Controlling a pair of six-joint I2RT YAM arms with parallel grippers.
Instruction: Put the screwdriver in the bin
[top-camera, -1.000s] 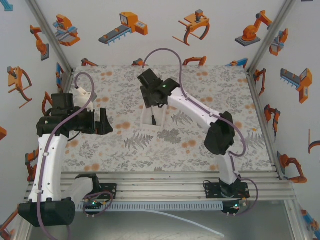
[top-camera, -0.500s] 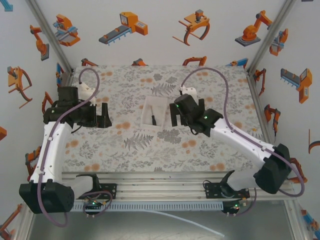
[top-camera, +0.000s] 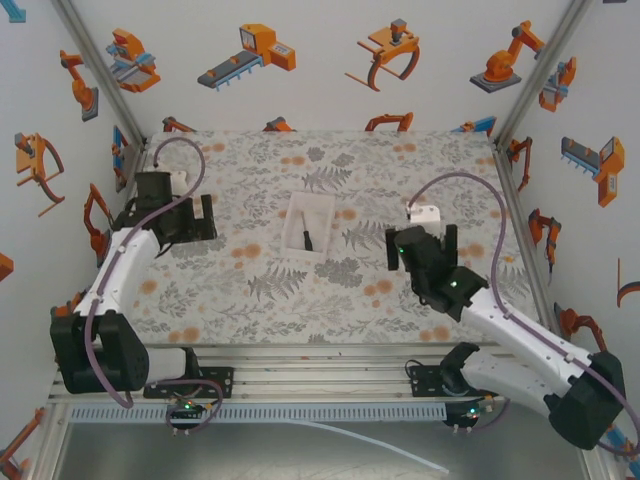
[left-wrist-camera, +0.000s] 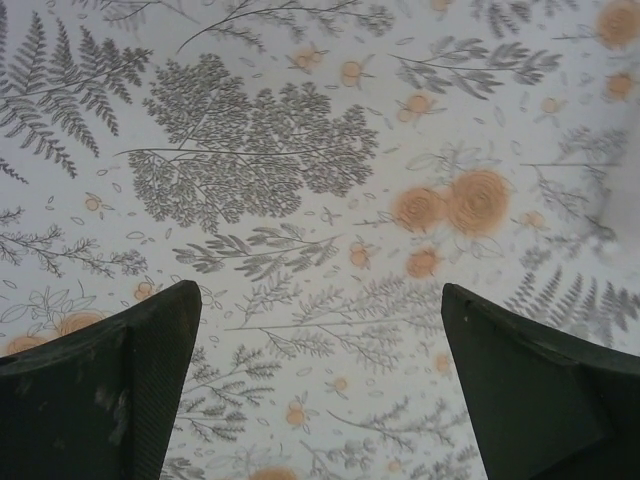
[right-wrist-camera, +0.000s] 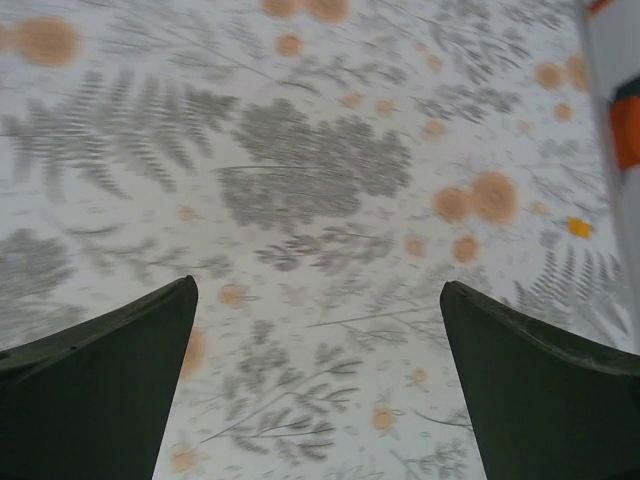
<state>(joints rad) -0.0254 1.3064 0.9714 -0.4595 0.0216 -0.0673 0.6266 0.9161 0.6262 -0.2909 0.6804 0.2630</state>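
Two sets of fingers spread wide, gripping nothing: left gripper (top-camera: 188, 220), right gripper (top-camera: 421, 245). Found lying inside bin (top-camera: 319, 207), toward its 6 o'clock end: screwdriver (top-camera: 307, 240). Versus half a second ago: pulled right gripper off from just beside bin toward 4 o'clock, now well apart; shifted left gripper toward 11 o'clock. Same spot for bin and screwdriver.

Bright, even, diffuse light over the floral table (top-camera: 260, 300), faint soft-edged shadows on it, overhead view sharp, slightly bowed toward the corners, left wrist close-up of the table crisp only at the upper left, blurred toward the right and bottom, right wrist close-up hazy, smeared, pattern softened throughout.
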